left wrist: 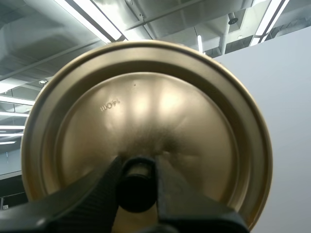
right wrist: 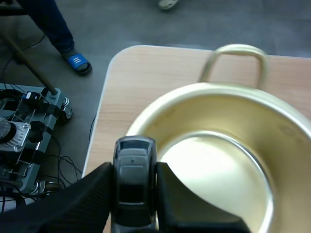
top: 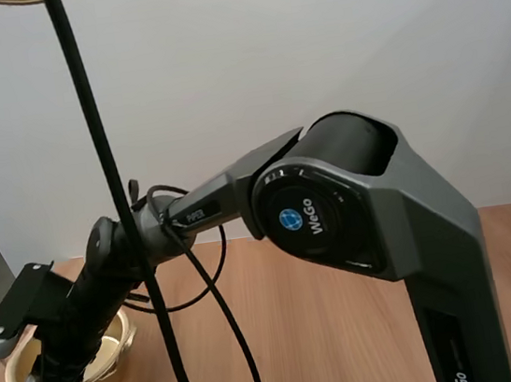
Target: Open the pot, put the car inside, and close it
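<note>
Gold-coloured pot stands open and upright near a corner of the tabletop, its matching lid held aloft by the black knob in the left hand, and a dark toy car is pinched in the right hand above the pot's rim.

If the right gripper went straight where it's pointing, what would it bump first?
Probably the inside of the open pot: the right gripper, pinching the car, points down over its rim. Depth is unclear.
</note>
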{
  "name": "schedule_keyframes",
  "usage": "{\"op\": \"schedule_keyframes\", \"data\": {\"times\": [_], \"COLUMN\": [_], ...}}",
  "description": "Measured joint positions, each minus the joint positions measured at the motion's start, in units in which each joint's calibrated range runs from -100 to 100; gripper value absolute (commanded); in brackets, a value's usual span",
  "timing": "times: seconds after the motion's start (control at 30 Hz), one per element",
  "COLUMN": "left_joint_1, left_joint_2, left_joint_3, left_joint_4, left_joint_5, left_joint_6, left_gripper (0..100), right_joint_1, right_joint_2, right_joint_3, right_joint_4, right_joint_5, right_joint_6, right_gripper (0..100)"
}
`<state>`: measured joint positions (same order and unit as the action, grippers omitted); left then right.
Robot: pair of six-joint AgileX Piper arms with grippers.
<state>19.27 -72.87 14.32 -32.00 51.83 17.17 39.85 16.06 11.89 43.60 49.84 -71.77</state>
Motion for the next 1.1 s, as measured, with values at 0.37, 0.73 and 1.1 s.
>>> {"op": "schedule_keyframes", "data": {"times": [0.37,0.73,1.1], "left_joint_1": [0.0,0.0,0.0], "left_joint_2": [0.0,0.0,0.0], "left_joint_3": [0.0,0.0,0.0], "left_joint_4": [2.15,5.25,5.25], "left_joint_5": [4.72,5.84,5.96], "left_joint_6": [0.0,0.0,0.0], "left_gripper": [0,0,0], "right_joint_1": [0.46,-2.57,-4.02], "right_joint_2": [3.64,3.05,0.22], "right_joint_3": [-0.1,-0.1,-0.7], "right_joint_4": [-1.97,-5.97,-5.71], "right_joint_5": [-15.9,-26.73,-32.42], "right_joint_6": [-0.18,5.52,5.65], "right_gripper": [68,0,0]}}
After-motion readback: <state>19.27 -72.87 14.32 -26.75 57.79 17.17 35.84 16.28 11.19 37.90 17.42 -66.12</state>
